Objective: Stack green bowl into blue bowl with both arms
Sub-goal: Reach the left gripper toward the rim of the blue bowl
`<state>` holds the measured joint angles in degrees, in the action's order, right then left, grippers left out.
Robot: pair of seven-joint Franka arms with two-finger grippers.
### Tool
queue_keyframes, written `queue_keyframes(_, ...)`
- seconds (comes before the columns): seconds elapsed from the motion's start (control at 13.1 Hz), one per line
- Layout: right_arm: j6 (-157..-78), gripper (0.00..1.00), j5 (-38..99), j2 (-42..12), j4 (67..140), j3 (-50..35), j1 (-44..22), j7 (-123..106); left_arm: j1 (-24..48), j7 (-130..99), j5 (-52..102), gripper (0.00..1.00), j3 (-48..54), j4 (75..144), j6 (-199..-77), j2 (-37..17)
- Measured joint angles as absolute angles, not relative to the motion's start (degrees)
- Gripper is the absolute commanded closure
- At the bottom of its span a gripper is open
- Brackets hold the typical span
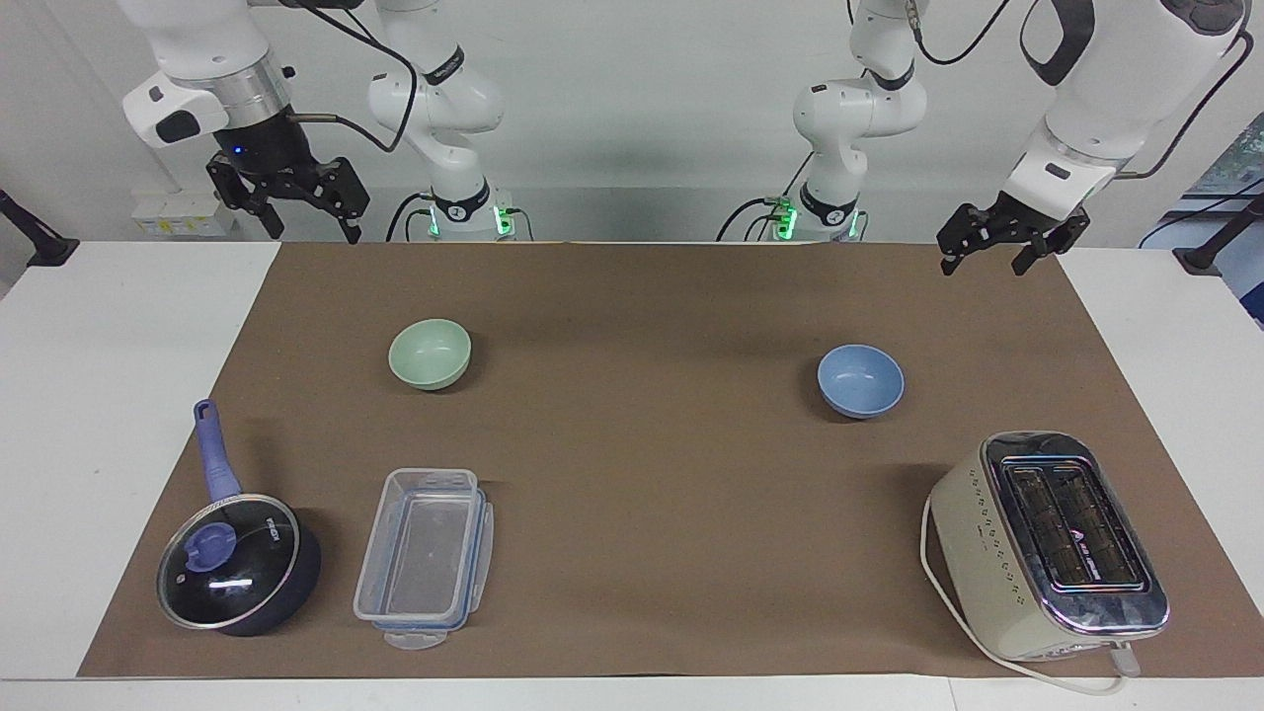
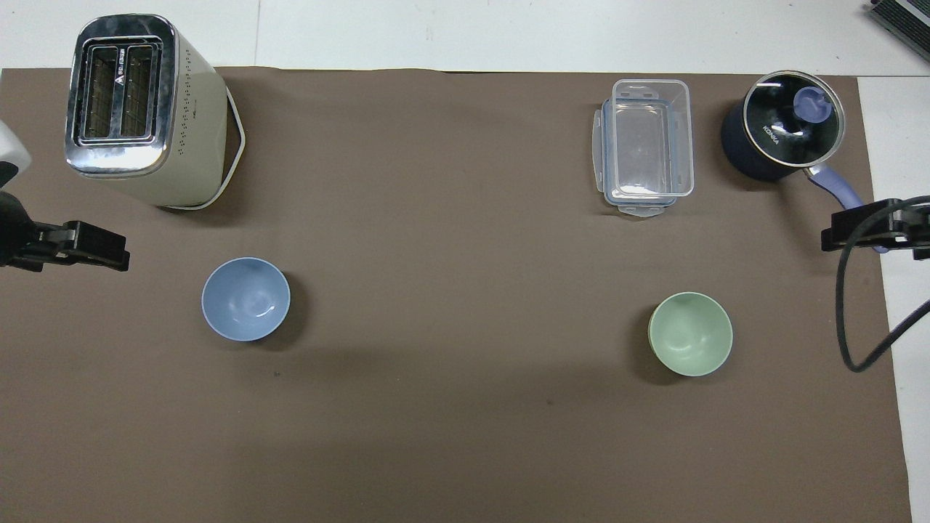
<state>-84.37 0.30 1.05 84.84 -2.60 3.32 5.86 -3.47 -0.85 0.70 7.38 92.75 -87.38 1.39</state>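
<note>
Green bowl point(image 1: 430, 354) upright on brown mat point(image 1: 632, 464), toward the right arm's end from blue bowl point(image 1: 860, 380), well apart. Clear container point(image 1: 425, 559) farther from robots than green bowl. Left gripper point(image 1: 992, 255) and right gripper point(image 1: 308, 219) raised, released, empty.

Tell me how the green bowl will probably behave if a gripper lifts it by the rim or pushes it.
The green bowl looks like stiff matte plastic, so it should keep its shape and is probably light. Its wall curves down to a narrower base, so a push near the rim may tip it. Standing upright on the brown mat, it seems unlikely to roll.
</note>
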Motion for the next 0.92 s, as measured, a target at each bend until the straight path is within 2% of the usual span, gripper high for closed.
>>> queue_keyframes(0.46, -84.4, 0.00, 0.3, 1.0, 84.8, -2.6, 3.3, 5.9, -3.5, 0.1, 0.7, 0.00, 7.3, 94.8, -89.9, 1.3)
queue_keyframes(0.92, -84.4, 0.00, 0.3, 1.0, 84.8, -2.6, 3.3, 5.9, -3.5, 0.1, 0.7, 0.00, 7.2, 105.3, -101.8, 1.3)
